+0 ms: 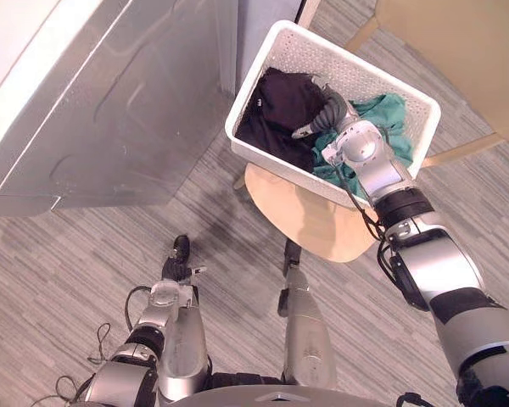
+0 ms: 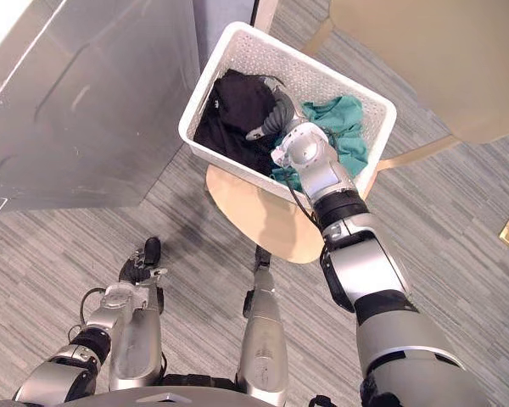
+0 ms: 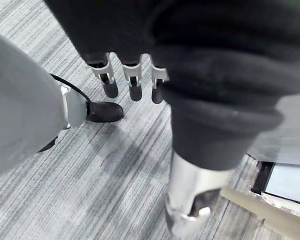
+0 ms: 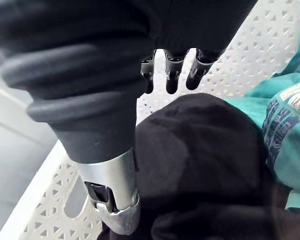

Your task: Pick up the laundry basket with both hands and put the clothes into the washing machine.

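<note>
Grey washing machine (image 1: 110, 102) stands just left of the white laundry basket (image 1: 343, 61), which sits on a round wooden stool (image 1: 314, 222). The right robot hand (image 1: 329, 114), released, is inside over the black garment (image 1: 280, 106), beside the teal garment (image 1: 388, 114). The left robot hand (image 1: 180, 259) hangs released, low.

Laundry basket (image 1: 365, 72) loaded, parked on a stool (image 1: 314, 225) next to the washing machine (image 1: 110, 102).
Basket: white perforated plastic, rectangular, upright, sits skewed on the round wooden seat and overhangs it. Black garment (image 1: 280, 106) is bunched in the half nearer the machine; teal garment (image 1: 382, 114) is crumpled in the other half. The two touch mid-basket, both below the rim. Machine: grey sheet-metal side, light top, just beside the basket's near corner, on the robot's left.
</note>
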Robot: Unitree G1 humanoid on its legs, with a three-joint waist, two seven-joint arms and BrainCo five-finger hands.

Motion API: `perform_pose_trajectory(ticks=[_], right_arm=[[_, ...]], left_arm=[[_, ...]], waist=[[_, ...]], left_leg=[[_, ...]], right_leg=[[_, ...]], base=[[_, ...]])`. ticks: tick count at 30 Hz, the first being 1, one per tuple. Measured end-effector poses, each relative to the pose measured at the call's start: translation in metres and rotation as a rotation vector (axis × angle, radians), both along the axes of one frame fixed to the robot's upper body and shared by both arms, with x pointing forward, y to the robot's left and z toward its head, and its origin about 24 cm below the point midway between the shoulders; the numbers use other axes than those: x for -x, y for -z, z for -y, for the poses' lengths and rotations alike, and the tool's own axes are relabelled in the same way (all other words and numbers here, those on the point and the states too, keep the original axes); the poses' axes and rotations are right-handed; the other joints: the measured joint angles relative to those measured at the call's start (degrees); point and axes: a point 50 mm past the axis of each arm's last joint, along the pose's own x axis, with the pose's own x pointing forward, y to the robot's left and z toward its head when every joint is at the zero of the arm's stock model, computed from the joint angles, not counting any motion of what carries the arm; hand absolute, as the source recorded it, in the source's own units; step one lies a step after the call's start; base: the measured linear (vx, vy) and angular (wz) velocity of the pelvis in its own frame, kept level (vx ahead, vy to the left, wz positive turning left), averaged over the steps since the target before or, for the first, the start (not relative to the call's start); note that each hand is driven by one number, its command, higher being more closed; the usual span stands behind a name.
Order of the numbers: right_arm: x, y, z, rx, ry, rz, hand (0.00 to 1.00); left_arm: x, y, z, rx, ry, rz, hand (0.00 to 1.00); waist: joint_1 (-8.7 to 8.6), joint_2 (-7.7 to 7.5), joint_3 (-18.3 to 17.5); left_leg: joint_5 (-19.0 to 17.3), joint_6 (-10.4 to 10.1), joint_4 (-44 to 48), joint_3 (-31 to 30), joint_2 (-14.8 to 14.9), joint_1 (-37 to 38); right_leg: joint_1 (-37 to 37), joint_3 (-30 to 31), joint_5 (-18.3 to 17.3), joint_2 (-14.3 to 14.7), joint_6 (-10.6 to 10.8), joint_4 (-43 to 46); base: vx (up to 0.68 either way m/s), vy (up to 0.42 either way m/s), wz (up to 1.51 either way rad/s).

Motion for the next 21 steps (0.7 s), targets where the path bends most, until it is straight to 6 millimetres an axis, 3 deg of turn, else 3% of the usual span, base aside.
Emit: perform_pose_trajectory(ticks=[14, 21], right_arm=[[-0.008, -0.019, 0.032, -0.082, 0.153, 0.020, 0.00], [-0.008, -0.013, 0.035, 0.001, 0.185, 0.007, 0.00]], left_arm=[[-0.011, -0.010, 0.002, 0.038, -0.054, 0.051, 0.00], [-0.017, -0.015, 0.010, 0.072, -0.061, 0.079, 0.00]], waist=[[2.04, 0.18, 1.2], [2.72, 0.44, 1.3]], left_leg=[[1.4, -0.3, -0.1, -2.5, -0.1, -7.2], [2.8, -0.3, -1.9, -3.0, -0.1, -8.6]], right_leg=[[-4.6, -2.1, 1.9, 0.0, -0.1, -2.4], [-5.9, -2.9, 2.2, -0.1, -0.1, -2.7]], base=[[-0.02, 0.008, 0.08], [-0.01, 0.019, 0.06]])
